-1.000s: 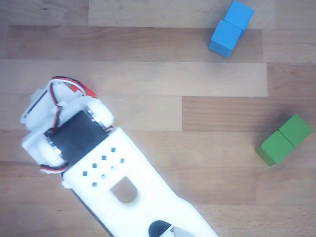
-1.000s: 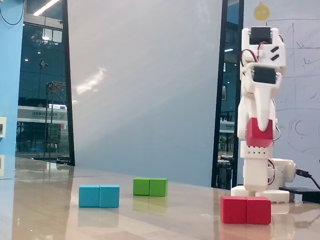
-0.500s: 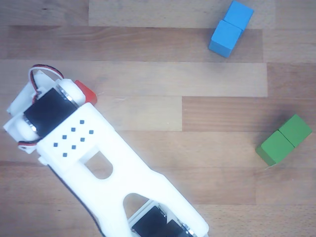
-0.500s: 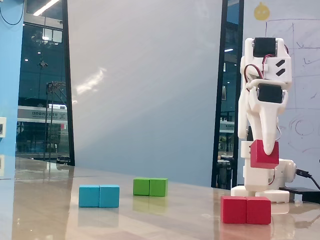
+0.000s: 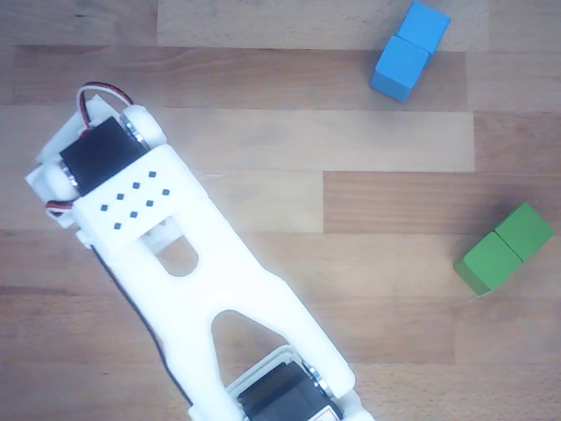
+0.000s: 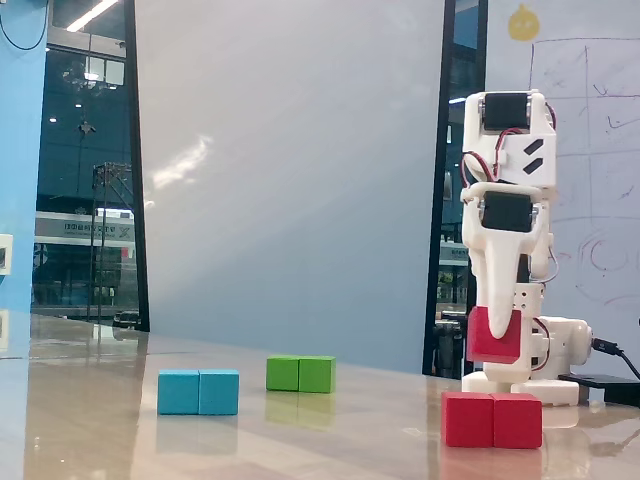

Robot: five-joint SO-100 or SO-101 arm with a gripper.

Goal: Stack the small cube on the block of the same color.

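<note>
In the fixed view my gripper (image 6: 497, 338) points straight down and is shut on the small red cube (image 6: 494, 336). The cube hangs a short way above the red two-cube block (image 6: 491, 419), which lies on the table at the lower right, roughly over its middle. In the other view, looking down from above, the white arm (image 5: 166, 237) covers the left side of the table and hides the gripper, the small cube and the red block.
A blue two-cube block (image 6: 198, 391) (image 5: 409, 50) and a green two-cube block (image 6: 300, 373) (image 5: 506, 247) lie on the wooden table, well apart from the red one. The arm's base (image 6: 525, 365) stands behind the red block.
The gripper with the red cube came down and shifted left in the fixed view, closer to the red block. From above, the arm swung so that it hides the red block.
</note>
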